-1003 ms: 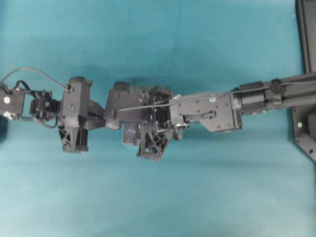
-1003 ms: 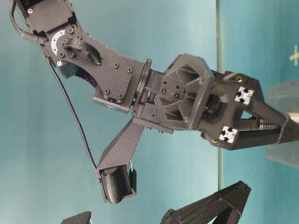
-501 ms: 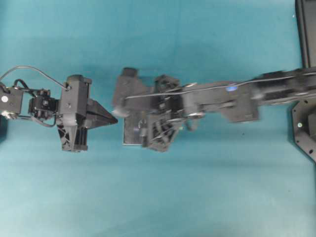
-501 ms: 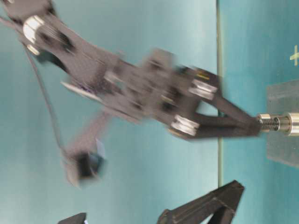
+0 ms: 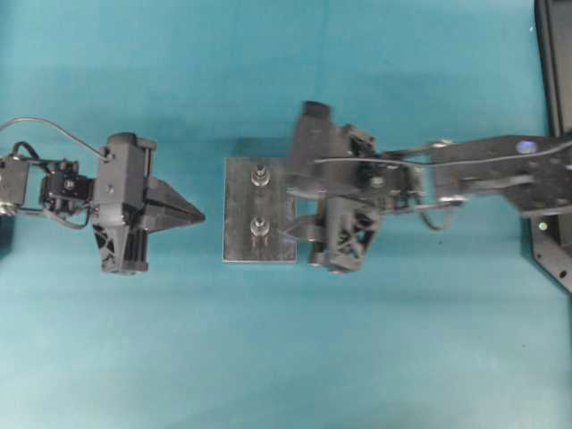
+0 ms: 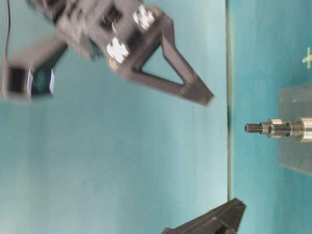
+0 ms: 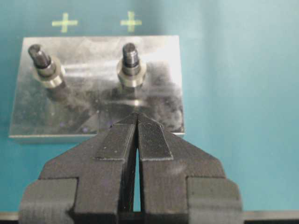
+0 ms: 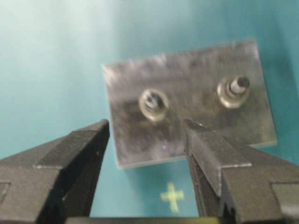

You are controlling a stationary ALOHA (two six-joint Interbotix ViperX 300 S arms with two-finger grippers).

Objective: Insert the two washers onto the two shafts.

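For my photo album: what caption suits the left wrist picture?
Shut left gripper poised before a metal plate bearing two threaded shafts.

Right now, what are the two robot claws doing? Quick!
Left gripper: closed, with nothing between its fingers.
Right gripper: open and empty, up above the metal plate.

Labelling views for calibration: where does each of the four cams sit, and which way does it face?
Overhead: above the table, looking straight down on the metal plate, left pincer and right pincer.
Table-level: at table height, picture turned a quarter; sees the shafts side-on, right pincer raised above.
Left wrist: behind the shut left pincer, facing the plate.
Right wrist: behind the open right pincer, looking down on the plate.
Shared: both wrist views show both shafts.
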